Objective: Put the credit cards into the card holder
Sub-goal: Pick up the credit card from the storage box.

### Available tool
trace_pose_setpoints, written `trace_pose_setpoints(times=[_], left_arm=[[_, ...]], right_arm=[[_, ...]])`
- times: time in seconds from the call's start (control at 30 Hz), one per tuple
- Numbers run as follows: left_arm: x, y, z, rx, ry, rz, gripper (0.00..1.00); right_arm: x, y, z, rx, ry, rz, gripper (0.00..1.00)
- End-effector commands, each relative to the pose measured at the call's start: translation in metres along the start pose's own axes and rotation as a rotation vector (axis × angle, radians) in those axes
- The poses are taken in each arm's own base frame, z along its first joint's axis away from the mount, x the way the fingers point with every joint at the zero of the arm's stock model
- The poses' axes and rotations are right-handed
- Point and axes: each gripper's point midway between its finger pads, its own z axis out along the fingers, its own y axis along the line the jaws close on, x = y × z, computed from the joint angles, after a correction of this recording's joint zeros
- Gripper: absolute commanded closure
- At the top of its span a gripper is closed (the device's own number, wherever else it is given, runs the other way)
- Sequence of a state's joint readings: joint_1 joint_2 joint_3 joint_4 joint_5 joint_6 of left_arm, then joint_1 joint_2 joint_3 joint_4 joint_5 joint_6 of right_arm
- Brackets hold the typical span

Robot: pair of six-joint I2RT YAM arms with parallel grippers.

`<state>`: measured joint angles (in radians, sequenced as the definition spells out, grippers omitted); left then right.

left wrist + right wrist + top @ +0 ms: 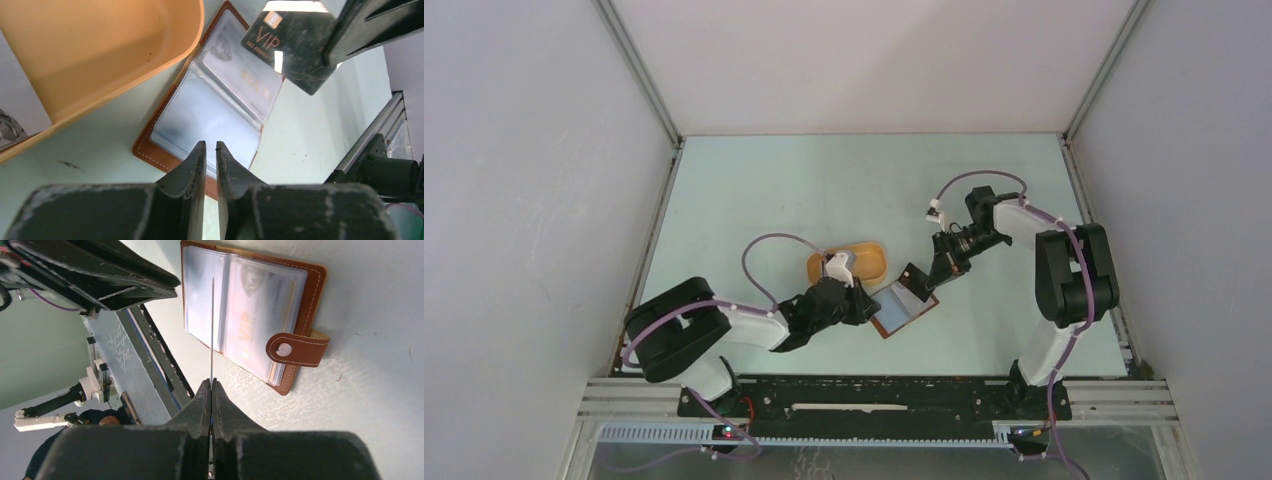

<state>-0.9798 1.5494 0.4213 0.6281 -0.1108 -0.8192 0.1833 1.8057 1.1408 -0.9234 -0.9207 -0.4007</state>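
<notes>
The card holder [906, 313] lies open on the table, brown with clear inner sleeves [210, 110], its snap strap [295, 347] to one side. One sleeve holds a card [248, 335] with gold lettering. My right gripper [212, 382] is shut on a black credit card [292, 47], which hangs tilted just above the holder and shows edge-on [212, 325] in the right wrist view. My left gripper [211, 145] hovers at the holder's near edge, jaws a narrow gap apart with nothing seen between them. Another pale card [20, 112] lies in the tray.
An orange-yellow oval tray [869, 262] sits just behind the card holder, beside my left gripper [864, 305]. The metal frame rail [380, 130] runs along the table's near edge. White walls enclose the table on three sides.
</notes>
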Motion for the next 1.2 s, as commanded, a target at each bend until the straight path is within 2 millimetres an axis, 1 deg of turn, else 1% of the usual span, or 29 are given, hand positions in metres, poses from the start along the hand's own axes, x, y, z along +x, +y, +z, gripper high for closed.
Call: trace_pose_setpoints(times=[0.0,0.17,0.3,0.4,0.53,0.63,0.7,0.73,0.77,0.9,0.93,1.07,1.17], left_arm=[[-0.02,-0.019,-0.006,0.045,-0.056,0.031,0.82],[-0.024,-0.026,-0.015,0.085,-0.067,0.051,0.81],[-0.027,-0.028,-0.021,0.103,-0.085,0.066,0.8],[-0.03,-0.032,-0.024,0.124,-0.096,0.081,0.78],[-0.033,-0.038,-0.026,0.155,-0.11,0.092,0.75],[-0.038,-0.045,-0.028,0.188,-0.137,0.078,0.69],[-0.042,-0.052,-0.028,0.214,-0.148,0.063,0.64],[-0.043,-0.057,-0.028,0.232,-0.147,0.053,0.61],[-0.045,-0.061,-0.028,0.248,-0.149,0.041,0.59],[-0.054,-0.076,-0.031,0.322,-0.174,-0.033,0.51],[-0.056,-0.077,-0.032,0.335,-0.18,-0.056,0.49],[-0.059,-0.087,-0.038,0.411,-0.19,-0.14,0.46],[-0.06,-0.092,-0.039,0.46,-0.201,-0.209,0.45]], right_arm=[[-0.006,-0.004,-0.006,0.043,-0.007,-0.039,1.0],[0.002,-0.018,-0.006,0.106,0.03,-0.038,1.0],[0.011,-0.02,-0.005,0.102,0.067,-0.031,1.0],[0.016,-0.026,-0.004,0.121,0.094,-0.027,1.0],[0.024,-0.036,-0.007,0.173,0.132,-0.027,1.0],[0.024,-0.034,-0.008,0.162,0.132,-0.023,1.0],[0.023,-0.028,-0.008,0.13,0.115,-0.026,1.0],[0.02,-0.023,-0.01,0.11,0.097,-0.034,1.0],[0.017,-0.018,-0.011,0.083,0.078,-0.043,1.0],[0.004,0.01,-0.021,-0.036,-0.016,-0.091,1.0],[0.001,0.017,-0.024,-0.066,-0.036,-0.101,1.0],[-0.009,0.045,-0.033,-0.175,-0.112,-0.142,1.0],[-0.013,0.064,-0.038,-0.253,-0.157,-0.153,1.0]])
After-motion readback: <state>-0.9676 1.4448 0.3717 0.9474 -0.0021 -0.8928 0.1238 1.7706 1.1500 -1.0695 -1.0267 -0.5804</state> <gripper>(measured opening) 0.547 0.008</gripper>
